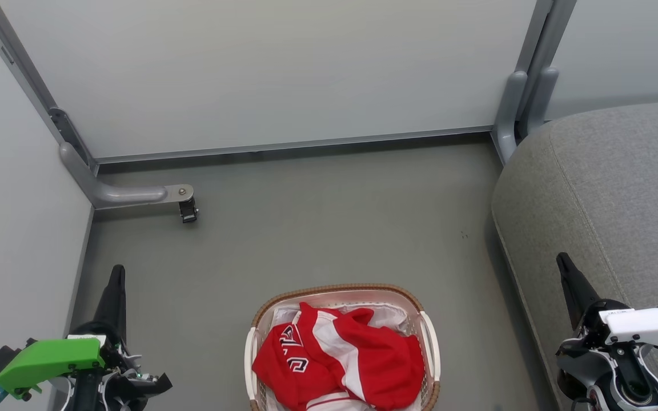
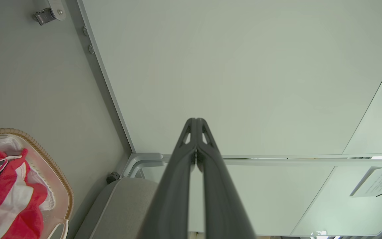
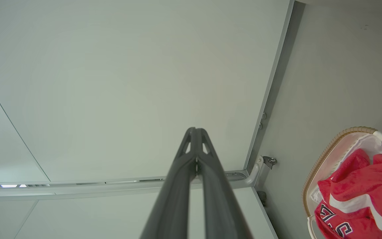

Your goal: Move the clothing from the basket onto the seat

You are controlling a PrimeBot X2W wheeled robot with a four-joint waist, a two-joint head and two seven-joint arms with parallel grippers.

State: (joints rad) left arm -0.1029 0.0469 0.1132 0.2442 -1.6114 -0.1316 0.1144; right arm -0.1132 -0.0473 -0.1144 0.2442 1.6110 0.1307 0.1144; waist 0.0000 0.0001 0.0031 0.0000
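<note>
Floor (image 1: 317, 228): plain grey-green and matt, closed off by pale panels on the far and left sides.
Basket (image 1: 334, 289): stood on the floor, near and central, with a brown woven rim.
Seat (image 1: 609, 188): grey upholstery, met the floor along the right, apart from the basket.
Partition foot (image 1: 129, 196): grey metal, far left, ending in a black caster (image 1: 188, 211).

basket (image 1: 334, 288): near end cut by bottom edge | clothing (image 1: 334, 359): garment count indeterminate | seat (image 1: 620, 188): runs off right edge | wall notice (image 2: 375, 181): print illegible
</note>
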